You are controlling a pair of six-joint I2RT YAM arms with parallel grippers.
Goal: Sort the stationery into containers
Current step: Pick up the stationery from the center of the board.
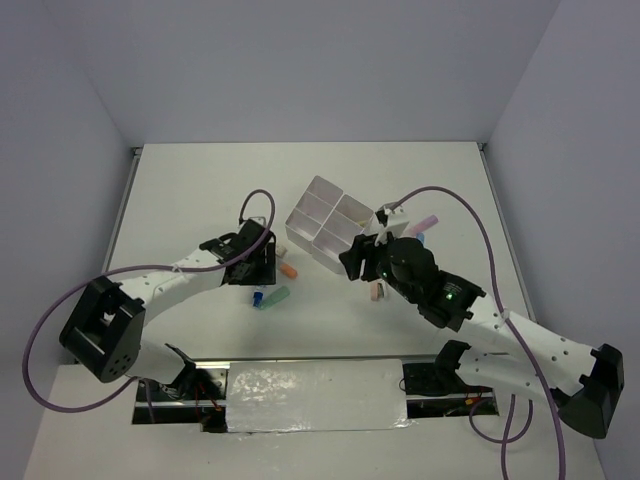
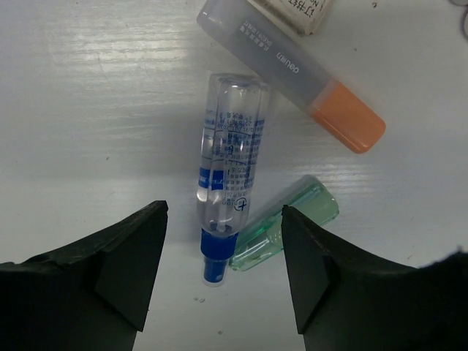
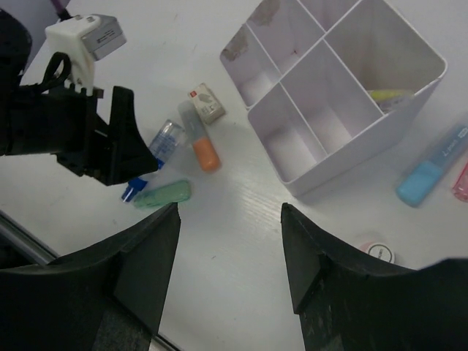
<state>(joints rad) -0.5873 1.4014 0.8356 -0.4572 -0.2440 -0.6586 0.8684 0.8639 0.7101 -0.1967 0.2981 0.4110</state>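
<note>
1. The left fingers (image 2: 124, 270) stand apart just above the surface (image 2: 88, 110), one on each side of the blue-capped tube (image 2: 230, 161). The tube lies flat with its cap toward the wrist, and nothing is clamped yet.
2. This straddle seems chosen so that closing would catch the tube across its narrow body.
3. The green highlighter (image 2: 285, 230) lies at an angle against the cap end, partly between the fingers, so it may be pinched or pushed along with the tube.
4. The orange highlighter (image 2: 307, 80) and the eraser (image 2: 292, 11) lie loose just beyond the tube.
5. The right fingers (image 3: 146, 278) are also apart and hold nothing. They hover near the white box (image 3: 351, 157), likely held clear of the left arm's work.
6. One compartment holds something yellowish (image 3: 387, 95), while a blue highlighter (image 3: 431, 172) lies outside beside the box wall. Most of the sorting looks undone.
</note>
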